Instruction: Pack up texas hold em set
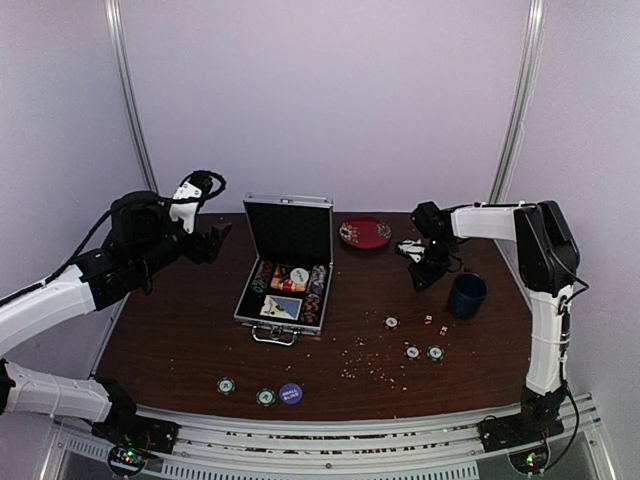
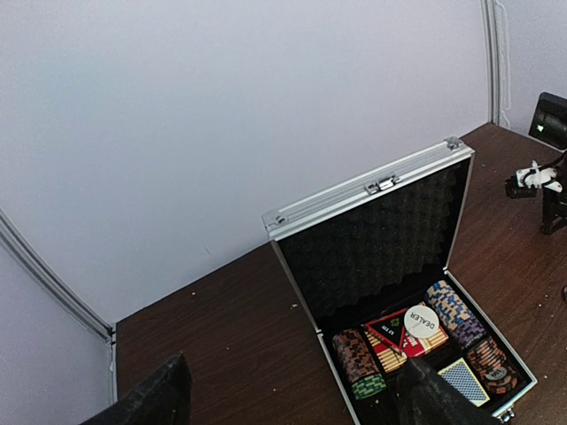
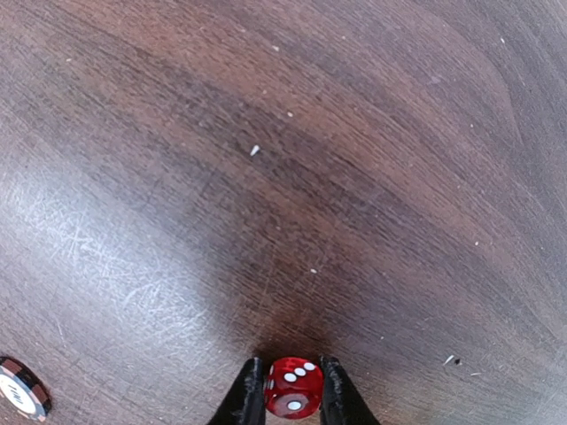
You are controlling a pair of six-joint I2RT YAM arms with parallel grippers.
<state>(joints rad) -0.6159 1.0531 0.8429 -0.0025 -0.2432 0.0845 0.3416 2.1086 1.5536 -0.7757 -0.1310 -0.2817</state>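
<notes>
Top camera: high at the near edge, looked down over the whole table [image 1: 180, 340]. Left wrist: from the left, faced across and down to the open case [image 2: 372, 239], shared with top view. Right wrist: faced straight down, close on table and die [image 3: 293, 387].

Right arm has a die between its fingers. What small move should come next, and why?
Probably lift the right gripper off the table, keeping it shut. The red die sits pinched between the fingers and still rests on the table, so the pick isn't done yet. The case stands open to its left, with chips and cards inside.
</notes>
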